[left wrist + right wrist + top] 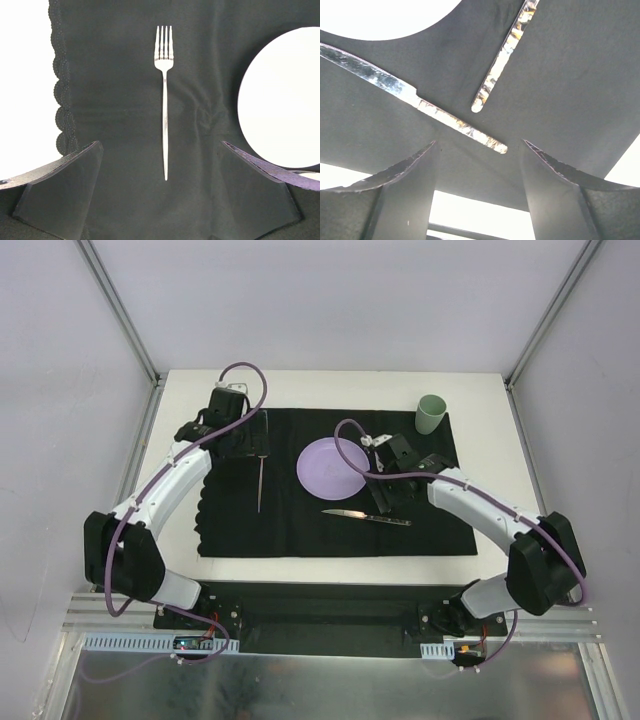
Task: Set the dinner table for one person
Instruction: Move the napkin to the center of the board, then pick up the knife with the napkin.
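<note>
1. Desk (330, 385): white top inside the frame rails. It carries the black mat (300, 530), and the arm bases sit at its near edge.
2. On the mat, the plate (330, 465) is in the middle and the fork (164, 125) lies straight on its left. The cup (431, 415) is at the far right corner.
3. The knife (420, 102) lies crosswise near the plate's near-right edge, not parallel to the fork. A second utensil handle (502, 55) lies close to it without touching. I can't tell what that one is.
4. Left hand (161, 147): fingers spread wide over the fork's handle end, gripping nothing.
5. Right hand (480, 144): fingers apart and low over the knife's handle end, gripping nothing.
6. My read is that you're on the right-side cutlery step and the left side looks done.
7. Next move: pinch the knife across its handle. It lies flat on cloth, so come down low and square. Turn it to lie beside the plate, clear of the other handle.
</note>
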You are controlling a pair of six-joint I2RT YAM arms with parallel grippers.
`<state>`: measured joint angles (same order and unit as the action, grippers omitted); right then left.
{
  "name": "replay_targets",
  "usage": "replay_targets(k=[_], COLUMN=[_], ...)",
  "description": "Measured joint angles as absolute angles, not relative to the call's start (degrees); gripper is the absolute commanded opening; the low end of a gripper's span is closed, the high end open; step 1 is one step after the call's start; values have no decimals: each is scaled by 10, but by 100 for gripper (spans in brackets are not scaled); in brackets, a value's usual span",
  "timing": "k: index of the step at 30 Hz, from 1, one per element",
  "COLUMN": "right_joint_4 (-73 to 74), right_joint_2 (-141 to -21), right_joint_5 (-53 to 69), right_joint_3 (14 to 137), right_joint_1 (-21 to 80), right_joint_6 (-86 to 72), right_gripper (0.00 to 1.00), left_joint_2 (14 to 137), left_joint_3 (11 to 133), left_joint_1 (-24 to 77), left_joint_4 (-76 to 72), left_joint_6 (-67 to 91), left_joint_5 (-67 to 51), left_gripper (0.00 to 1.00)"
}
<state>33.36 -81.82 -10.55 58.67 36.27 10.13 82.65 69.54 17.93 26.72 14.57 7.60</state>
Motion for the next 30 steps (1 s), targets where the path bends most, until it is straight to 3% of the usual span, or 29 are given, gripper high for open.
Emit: replay_targets(k=[16,30], right_joint_4=[383,397], right_joint_2=[-929,-953], right_joint_5=[-53,-27], right_joint_3=[644,629], right_joint_1=[362,407], right_joint_6=[289,317], right_gripper=[68,69], left_joint_2=[778,756], left_joint_3=[661,658], left_joint_1=[154,123], left_joint_4=[269,269], left_joint_6=[145,143], left_joint_5=[49,24], left_gripper=[99,99])
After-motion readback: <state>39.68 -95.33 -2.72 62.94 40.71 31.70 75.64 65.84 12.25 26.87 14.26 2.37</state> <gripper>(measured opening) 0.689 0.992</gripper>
